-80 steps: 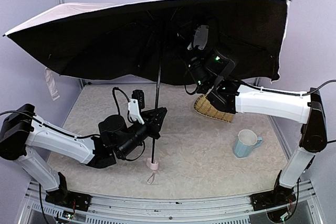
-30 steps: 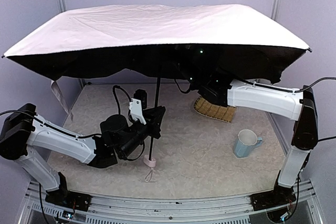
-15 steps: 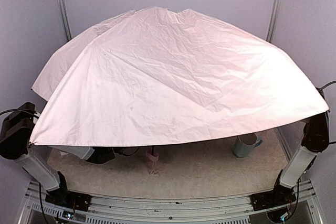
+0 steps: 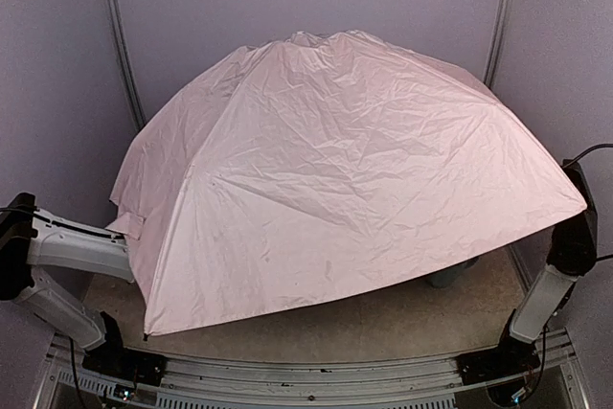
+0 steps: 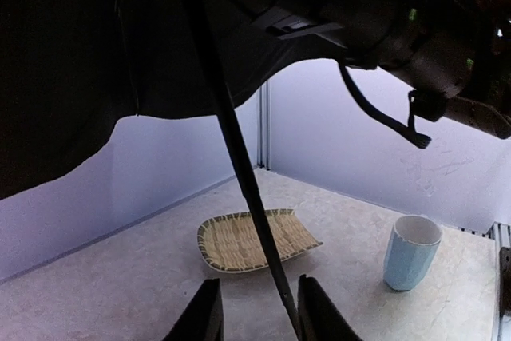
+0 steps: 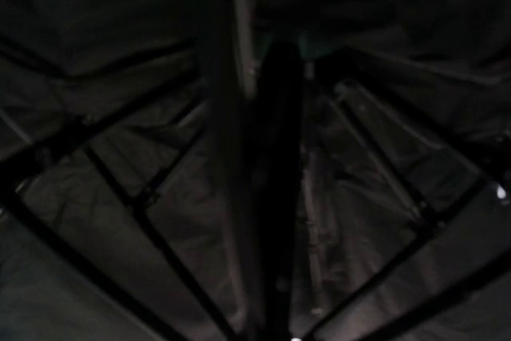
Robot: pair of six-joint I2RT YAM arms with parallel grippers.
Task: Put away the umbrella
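The umbrella (image 4: 345,170) stands open, and its pale pink canopy has sunk low over the table, hiding both grippers in the top view. In the left wrist view its thin dark shaft (image 5: 239,165) runs up between the fingers of my left gripper (image 5: 257,297). Those fingers stand apart, with the shaft close to the right one and a gap on the left. My right arm (image 5: 423,33) reaches up under the black lining. The right wrist view shows only dark lining and ribs (image 6: 144,213); its fingers cannot be made out.
A woven bamboo tray (image 5: 251,239) lies on the table beyond the shaft. A pale blue cup (image 5: 411,251) stands to its right, and its base peeks out under the canopy edge (image 4: 450,278). Only the two arms' near links (image 4: 67,246) (image 4: 570,246) show outside the umbrella.
The canopy has dropped from a raised, flat spread to a dome over the table, covering both arms. My left gripper's fingers have parted around the shaft.
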